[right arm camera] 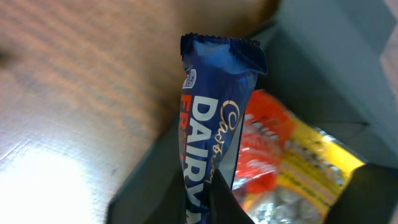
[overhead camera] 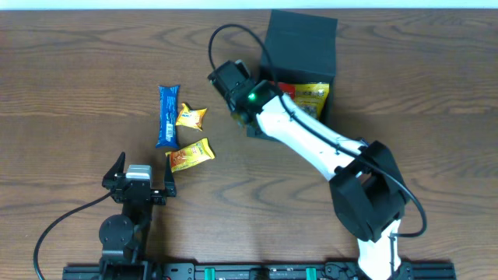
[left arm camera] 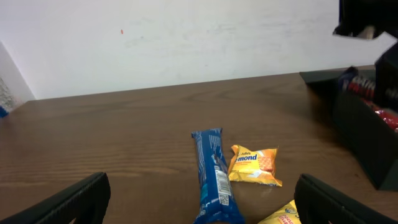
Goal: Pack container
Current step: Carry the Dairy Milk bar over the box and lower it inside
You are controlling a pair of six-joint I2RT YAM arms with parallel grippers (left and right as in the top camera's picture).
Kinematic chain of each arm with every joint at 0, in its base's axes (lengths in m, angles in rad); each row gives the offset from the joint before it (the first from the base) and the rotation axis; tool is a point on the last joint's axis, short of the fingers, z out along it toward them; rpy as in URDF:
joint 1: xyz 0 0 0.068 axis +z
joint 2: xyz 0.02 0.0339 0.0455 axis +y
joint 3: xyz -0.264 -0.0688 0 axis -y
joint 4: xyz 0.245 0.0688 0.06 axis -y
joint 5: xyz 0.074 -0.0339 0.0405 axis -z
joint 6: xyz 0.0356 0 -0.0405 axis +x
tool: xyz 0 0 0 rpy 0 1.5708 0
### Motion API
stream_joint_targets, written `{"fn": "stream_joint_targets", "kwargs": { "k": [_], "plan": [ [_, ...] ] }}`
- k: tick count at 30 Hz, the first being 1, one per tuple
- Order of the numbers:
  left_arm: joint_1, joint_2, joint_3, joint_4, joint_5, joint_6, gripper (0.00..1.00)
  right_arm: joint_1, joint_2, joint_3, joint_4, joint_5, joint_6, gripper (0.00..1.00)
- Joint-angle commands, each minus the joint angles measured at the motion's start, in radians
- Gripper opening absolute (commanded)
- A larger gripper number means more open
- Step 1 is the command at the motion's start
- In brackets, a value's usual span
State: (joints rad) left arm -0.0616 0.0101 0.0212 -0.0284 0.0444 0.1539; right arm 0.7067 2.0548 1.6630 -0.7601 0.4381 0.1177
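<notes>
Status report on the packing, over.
Left gripper open. Right gripper shut on Dairy Milk bar at container edge. Red packet and yellow packet inside; nothing in the way.

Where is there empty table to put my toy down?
Bare wood lies left of the blue bar and right of the container. Crowded: the yellow packet and orange packet bunch beside that bar, ahead of the left gripper, and the right gripper holds a chocolate bar at the container's open side.

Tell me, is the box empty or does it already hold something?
Not empty. The box is open, and a red packet and a yellow packet lie inside it, seen in the overhead and right wrist views.
</notes>
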Motion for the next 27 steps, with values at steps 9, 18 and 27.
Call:
{"fn": "stream_joint_targets", "kwargs": {
  "k": [9,18,27],
  "plan": [
    [0.003,-0.006,-0.017,-0.048,-0.019,-0.005,0.95,-0.042,-0.002,0.095,-0.064,0.028,-0.187,0.01],
    [0.003,-0.006,-0.017,-0.048,-0.019,-0.005,0.95,-0.124,-0.002,0.096,-0.144,-0.122,-0.506,0.01],
    [0.003,-0.006,-0.017,-0.048,-0.019,-0.005,0.95,-0.299,-0.002,0.118,-0.224,-0.383,-0.693,0.01]
  ]
}}
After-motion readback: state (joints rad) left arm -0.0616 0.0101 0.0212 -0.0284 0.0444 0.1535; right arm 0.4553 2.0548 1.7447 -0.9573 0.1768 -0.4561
